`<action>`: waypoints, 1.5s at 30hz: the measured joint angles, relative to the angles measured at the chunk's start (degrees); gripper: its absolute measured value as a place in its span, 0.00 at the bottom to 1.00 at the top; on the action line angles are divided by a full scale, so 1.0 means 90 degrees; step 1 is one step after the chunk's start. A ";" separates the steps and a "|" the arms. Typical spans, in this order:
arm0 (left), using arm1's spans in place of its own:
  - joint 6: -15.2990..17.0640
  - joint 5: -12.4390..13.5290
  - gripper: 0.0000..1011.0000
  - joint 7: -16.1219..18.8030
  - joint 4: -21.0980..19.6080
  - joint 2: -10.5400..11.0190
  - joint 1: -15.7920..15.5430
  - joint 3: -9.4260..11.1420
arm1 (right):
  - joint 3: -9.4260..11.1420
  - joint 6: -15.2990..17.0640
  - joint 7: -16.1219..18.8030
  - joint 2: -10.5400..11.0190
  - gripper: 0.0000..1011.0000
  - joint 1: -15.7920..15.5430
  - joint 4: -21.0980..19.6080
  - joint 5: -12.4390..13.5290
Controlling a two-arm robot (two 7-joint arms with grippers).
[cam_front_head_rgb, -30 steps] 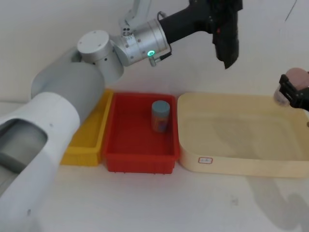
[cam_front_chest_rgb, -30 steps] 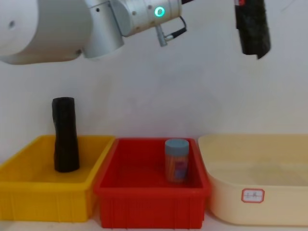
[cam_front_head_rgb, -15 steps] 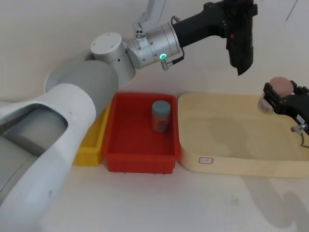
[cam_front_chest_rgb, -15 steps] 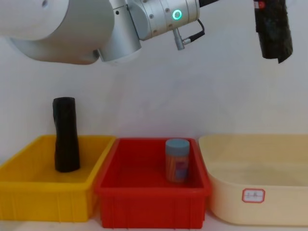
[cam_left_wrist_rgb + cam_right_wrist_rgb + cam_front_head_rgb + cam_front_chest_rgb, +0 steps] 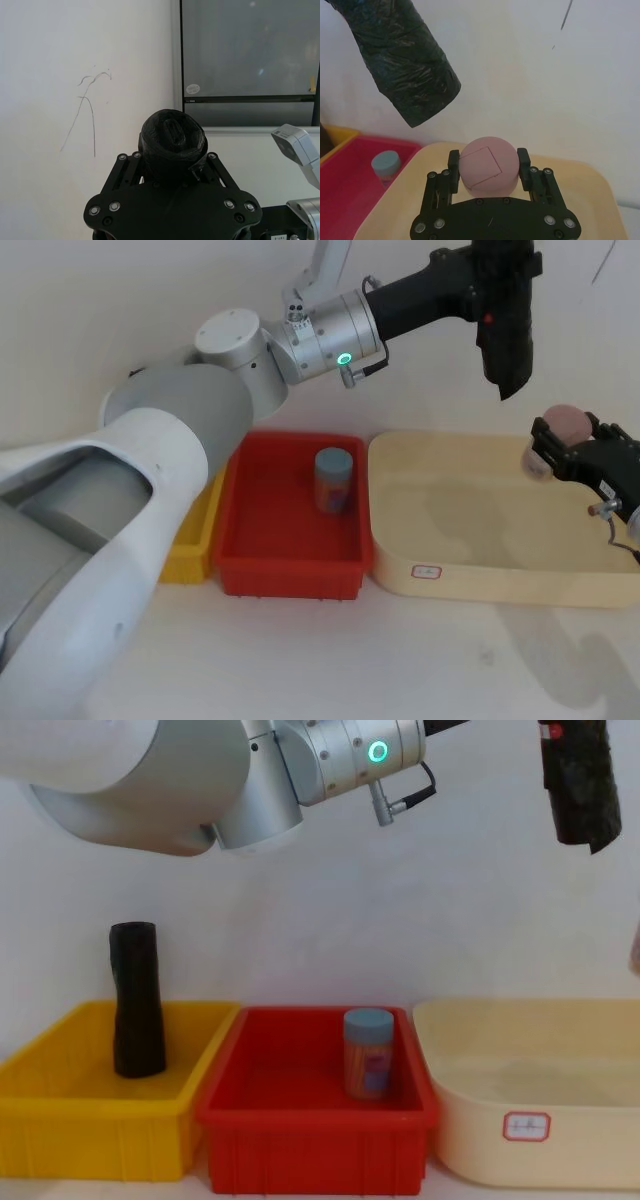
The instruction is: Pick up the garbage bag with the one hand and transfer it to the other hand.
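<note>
Hanging upright in the air above the far side of the cream tub (image 5: 470, 570), the garbage bag (image 5: 505, 335) is pinched near its top by the left gripper (image 5: 497, 270), whose silver-grey arm with a green-teal ring light (image 5: 343, 359) reaches across from the robot's left. The head view shows the small red mark on the roll's side and its ragged lower end pointing down, well clear of the tub. The left wrist view looks along the roll from one end, so the garbage bag reads as a dark coiled disc sitting between the two black fingers (image 5: 125, 167), which press against its sides. The right gripper (image 5: 566, 445) is held in the air above the tub with its fingers clamped on a pink rounded object (image 5: 562, 424); the right wrist view shows that pink object (image 5: 486, 167) filling the gap between the fingers, with the bag's lower end up and off to one side, apart from it. The chest view adds what the head view hides behind the left arm: a plain black roll (image 5: 136, 1013) standing in the yellow bin (image 5: 95, 1125), beside the red bin (image 5: 315, 1140) holding a blue-lidded can (image 5: 368, 1052).
</note>
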 joint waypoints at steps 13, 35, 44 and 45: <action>-0.0020 -0.0033 0.45 -0.0049 0.0122 -0.0051 -0.0050 0.0009 | -0.0014 0.0069 0.0009 -0.0011 0.78 -0.0030 0.0034 -0.0099; -0.0029 -0.0048 0.99 -0.0070 0.0167 -0.0070 -0.0069 0.0013 | -0.0017 0.0100 0.0016 -0.0016 0.99 -0.0046 0.0050 -0.0140; -0.0029 -0.0048 0.99 -0.0073 0.0174 -0.0072 -0.0071 0.0013 | -0.0017 0.0104 0.0015 -0.0016 0.99 -0.0049 0.0050 -0.0146; -0.0029 -0.0048 0.99 -0.0073 0.0174 -0.0072 -0.0071 0.0013 | -0.0017 0.0105 0.0015 -0.0016 0.99 -0.0049 0.0050 -0.0146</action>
